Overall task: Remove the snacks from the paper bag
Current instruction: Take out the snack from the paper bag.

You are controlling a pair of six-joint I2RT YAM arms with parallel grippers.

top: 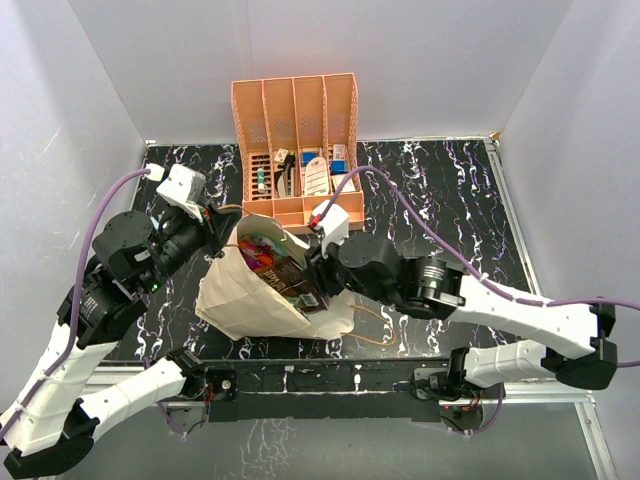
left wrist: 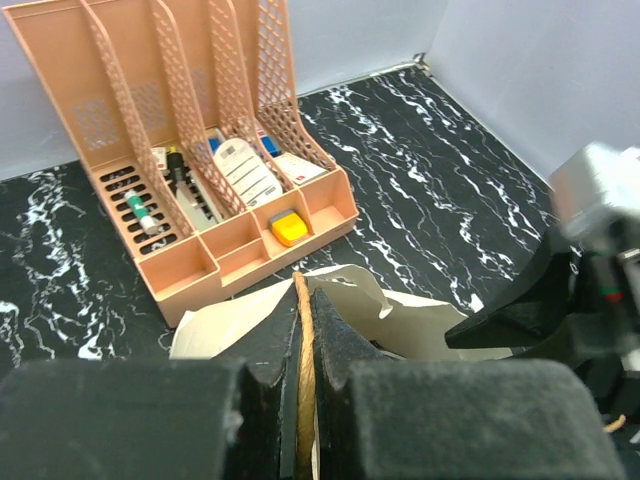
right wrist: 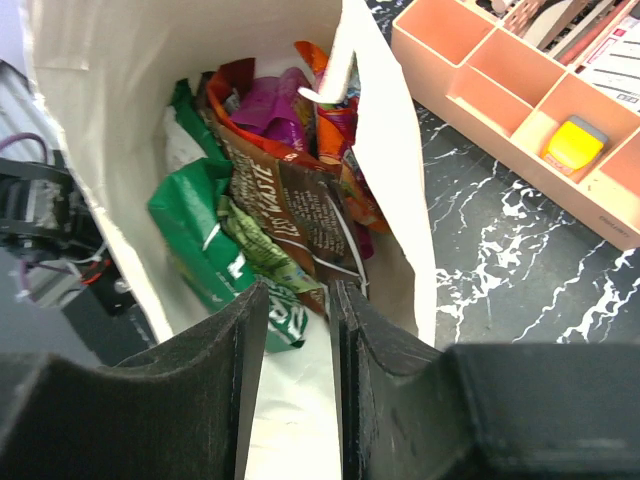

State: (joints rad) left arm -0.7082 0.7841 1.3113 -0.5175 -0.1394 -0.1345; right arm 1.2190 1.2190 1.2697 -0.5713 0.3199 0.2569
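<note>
Poking into the mouth of the paper bag (right wrist: 100, 120), the right jaws stand at a narrow gap. The bottom edge of a brown-red packet (right wrist: 300, 210) with white print hangs right at their tips. From where I stand I cannot tell whether they have actually bitten on it. Just left of that packet lies a green packet (right wrist: 195, 215), with a purple packet (right wrist: 265, 105) and an orange packet (right wrist: 335, 125) beyond it, all of them inside the bag's pale walls.

Over on the other side, the left jaws are pressed together on the bag's cord handle (left wrist: 303, 350). The tan cord runs straight up between the two dark pads.

The bag itself sits on the black marbled bench (top: 450, 190) between the two arms. Its mouth gapes toward the peach organizer (top: 295, 100), which stands just behind it. One front compartment of the organizer holds a small yellow block (right wrist: 573, 145).
</note>
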